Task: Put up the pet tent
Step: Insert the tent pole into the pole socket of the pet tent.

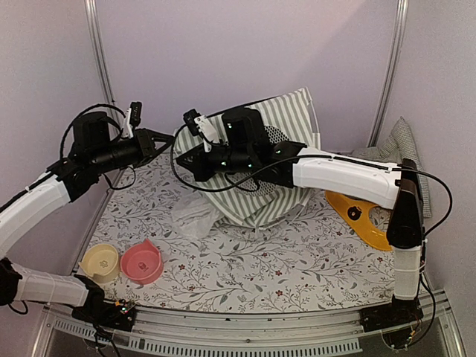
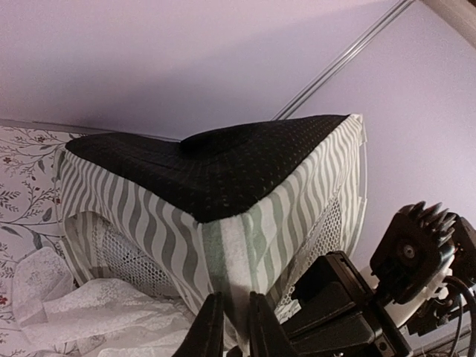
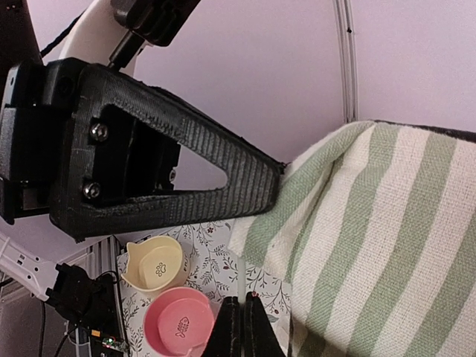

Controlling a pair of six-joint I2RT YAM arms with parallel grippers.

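Pet tent (image 1: pixel 286 119) sits toward the back middle of the flower-print table (image 1: pixel 297 260), tipped up between two robot arms and not yet standing on its own. Its striped cloth looks slack and folded, and the white lace curtain (image 1: pixel 195 212) spills onto the table at its near-left side. By that showing the job is perhaps half done: the shell is raised, but spreading it to full shape and setting it square seem left to do.

The left gripper (image 2: pixel 234 316) has its fingers narrowly apart astride a striped corner seam; whether they pinch it cannot be told. The right gripper (image 3: pixel 239 316) has its jaws together just beside the striped cloth, and a thin edge of it is caught between them.

Counted on the table: one tent, two pet bowls, one yellow (image 1: pixel 100 262) and one pink (image 1: pixel 141 262), one orange-yellow plastic piece (image 1: pixel 357 216) at the right, and one checked cushion (image 1: pixel 398 145) in the far right corner.
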